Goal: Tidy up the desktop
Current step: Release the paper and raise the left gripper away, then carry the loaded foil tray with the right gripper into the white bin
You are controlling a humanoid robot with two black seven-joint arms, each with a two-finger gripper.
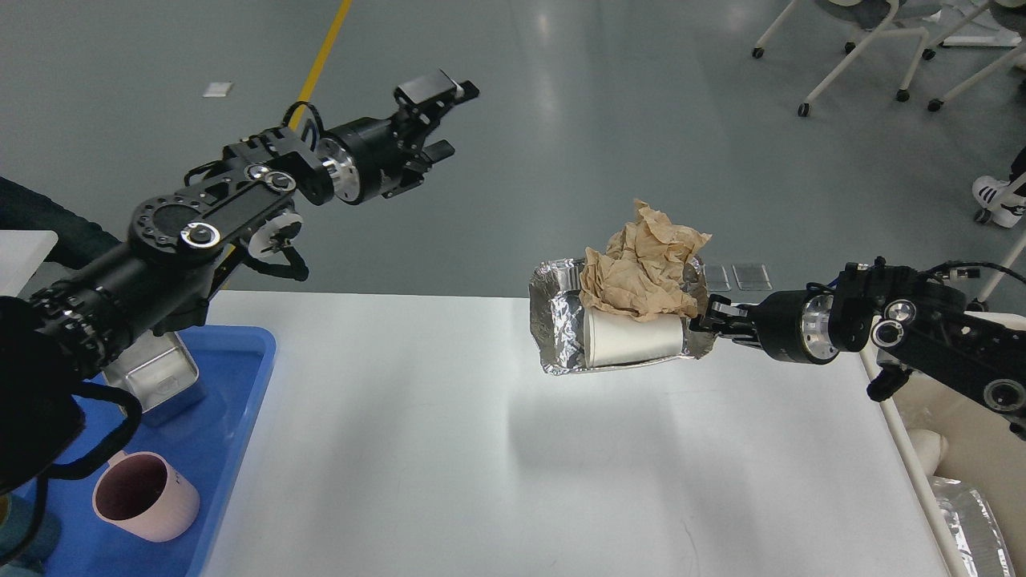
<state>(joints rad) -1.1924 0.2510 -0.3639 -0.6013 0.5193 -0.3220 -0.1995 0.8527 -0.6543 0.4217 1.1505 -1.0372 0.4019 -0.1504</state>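
Note:
The white desktop fills the lower middle of the head view. My right gripper is shut on the right rim of a crumpled foil tray and holds it above the desktop. The tray carries a white paper cup lying on its side and a wad of crumpled brown paper. My left gripper is open and empty, raised high at the upper left, far from the tray.
A blue plastic tray at the left edge holds a pink mug and a small metal tin. A cream bin with foil inside stands past the desktop's right edge. Wheeled chairs stand on the floor behind.

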